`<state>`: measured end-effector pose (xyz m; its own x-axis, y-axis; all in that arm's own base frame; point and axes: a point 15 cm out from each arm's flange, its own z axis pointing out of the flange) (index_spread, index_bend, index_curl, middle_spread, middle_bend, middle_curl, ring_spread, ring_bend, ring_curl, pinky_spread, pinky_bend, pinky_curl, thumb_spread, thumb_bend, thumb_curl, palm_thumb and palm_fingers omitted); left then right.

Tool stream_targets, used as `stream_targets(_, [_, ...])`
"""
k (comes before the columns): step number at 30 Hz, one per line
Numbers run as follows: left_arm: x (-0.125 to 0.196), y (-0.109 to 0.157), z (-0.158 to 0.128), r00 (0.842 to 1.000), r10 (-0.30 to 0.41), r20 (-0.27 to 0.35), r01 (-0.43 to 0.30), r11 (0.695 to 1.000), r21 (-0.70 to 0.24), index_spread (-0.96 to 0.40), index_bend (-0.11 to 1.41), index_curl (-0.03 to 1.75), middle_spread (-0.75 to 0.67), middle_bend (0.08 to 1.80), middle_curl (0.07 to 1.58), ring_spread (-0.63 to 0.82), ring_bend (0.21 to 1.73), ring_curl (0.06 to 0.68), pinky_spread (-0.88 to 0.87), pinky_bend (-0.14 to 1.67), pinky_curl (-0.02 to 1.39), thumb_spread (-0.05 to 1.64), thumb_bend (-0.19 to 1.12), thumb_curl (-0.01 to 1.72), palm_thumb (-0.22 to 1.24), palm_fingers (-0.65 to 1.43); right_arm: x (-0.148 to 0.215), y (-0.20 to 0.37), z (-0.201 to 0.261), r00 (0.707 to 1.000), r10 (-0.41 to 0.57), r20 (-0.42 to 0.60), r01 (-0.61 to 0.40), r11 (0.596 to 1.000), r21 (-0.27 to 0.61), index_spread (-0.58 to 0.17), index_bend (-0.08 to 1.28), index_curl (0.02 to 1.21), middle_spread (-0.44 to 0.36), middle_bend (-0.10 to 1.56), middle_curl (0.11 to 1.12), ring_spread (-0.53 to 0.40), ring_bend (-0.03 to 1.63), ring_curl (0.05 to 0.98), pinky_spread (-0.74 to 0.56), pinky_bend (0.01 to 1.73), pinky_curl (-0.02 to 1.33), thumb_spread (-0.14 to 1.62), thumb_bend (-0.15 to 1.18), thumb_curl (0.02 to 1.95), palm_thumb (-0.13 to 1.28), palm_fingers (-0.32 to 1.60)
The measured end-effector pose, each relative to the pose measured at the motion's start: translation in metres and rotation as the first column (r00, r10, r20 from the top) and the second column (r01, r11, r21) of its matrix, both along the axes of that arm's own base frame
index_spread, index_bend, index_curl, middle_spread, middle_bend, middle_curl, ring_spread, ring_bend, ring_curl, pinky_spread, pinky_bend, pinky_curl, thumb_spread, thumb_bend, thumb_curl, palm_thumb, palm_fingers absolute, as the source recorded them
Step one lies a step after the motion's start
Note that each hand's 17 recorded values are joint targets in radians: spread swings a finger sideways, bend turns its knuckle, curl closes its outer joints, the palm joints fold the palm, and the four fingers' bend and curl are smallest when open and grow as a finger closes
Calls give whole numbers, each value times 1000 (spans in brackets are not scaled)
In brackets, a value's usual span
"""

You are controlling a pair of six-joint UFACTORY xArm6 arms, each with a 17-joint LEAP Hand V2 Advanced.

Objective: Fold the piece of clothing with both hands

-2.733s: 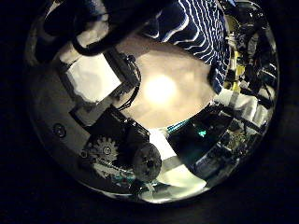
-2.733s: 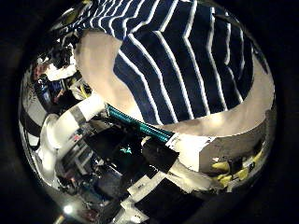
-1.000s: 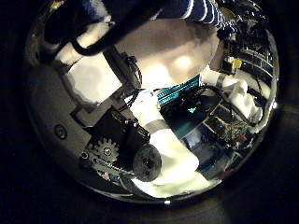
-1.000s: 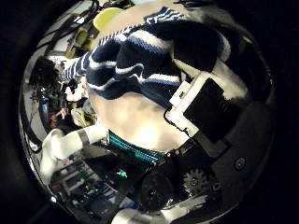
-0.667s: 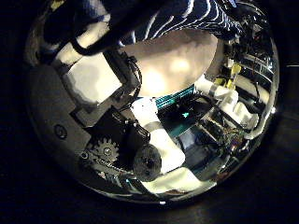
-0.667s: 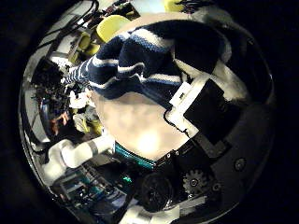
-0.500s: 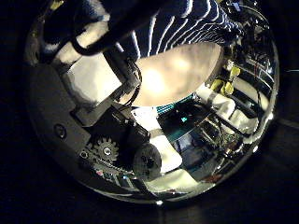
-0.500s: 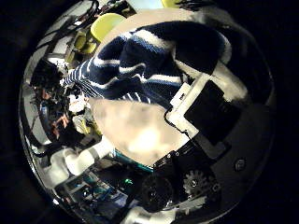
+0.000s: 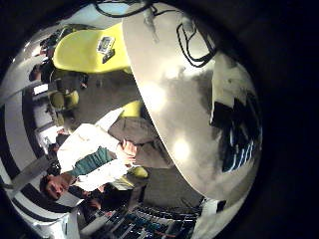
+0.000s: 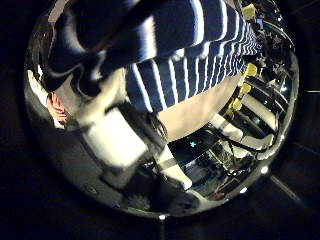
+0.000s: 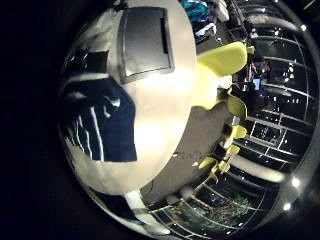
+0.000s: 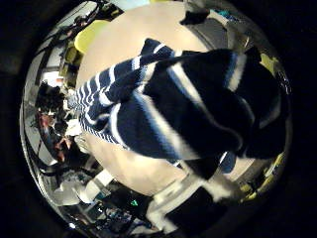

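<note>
The striped garment [image 10: 185,55] fills much of the left thumb side palm view, bunched close to the palm. My left hand [image 10: 120,145] has its fingers curled against the cloth's gathered edge. In the right thumb side palm view the same garment [image 12: 183,99] hangs in folds over the table [image 12: 129,40], gathered towards my right hand [image 12: 193,203], whose fingers pinch it. The right little finger side palm view shows a flat part of the garment [image 11: 100,125] lying on the table [image 11: 160,130]. The garment's full outline is hidden.
A flat rectangular thing [image 11: 145,40] lies on the table beyond the garment. Cables [image 9: 194,40] lie near the table's far edge [image 9: 150,110] in the left little finger side palm view. Chairs [image 9: 95,50] stand around the round table, and also show in the right little finger side palm view [image 11: 225,65].
Both thumb side views have shifted, so both hands have moved. The garment now fills far more of each view and hangs more bunched and closer to both palms.
</note>
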<state>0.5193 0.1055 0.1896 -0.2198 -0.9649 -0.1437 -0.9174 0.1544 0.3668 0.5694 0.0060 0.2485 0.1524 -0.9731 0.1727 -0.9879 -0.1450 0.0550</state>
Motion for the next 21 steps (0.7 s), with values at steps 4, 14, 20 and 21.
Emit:
stream_targets(4, [6,22,14,999,36,38,-36,999,-13,-377,91,1064,-337,236,898,-372,1224,507,-547,1019,786,1070,-42,419,437,66,3,-10,12,1000,-11,23,10,998,59,-456,235,544,-217,482,480,-44,940,467,197,896,668,1178,-41,367,490,-27])
stream_targets(14, [-6,24,43,997,35,65,-28,995,-98,-156,160,750,15,185,694,-188,1066,435,-340,836,728,1074,-26,374,391,41,-2,-44,39,998,-44,54,37,992,120,-427,183,446,-217,418,413,17,830,382,398,734,536,1176,-21,325,416,121])
stream_targets(20, [-18,21,46,999,38,35,-33,992,-124,-114,179,652,95,186,607,-115,998,409,-234,758,701,1081,-25,359,384,27,-11,-18,7,999,17,-37,-13,993,118,-414,177,413,-213,393,395,6,764,352,427,676,492,1154,-25,320,403,111])
stream_targets(21, [-22,18,44,999,37,26,-33,990,-134,-109,184,631,109,185,584,-100,979,398,-204,728,686,1083,-24,356,384,28,-14,-15,-3,997,32,-69,-23,993,119,-410,171,407,-210,383,390,12,743,345,431,675,487,1144,-28,319,395,90])
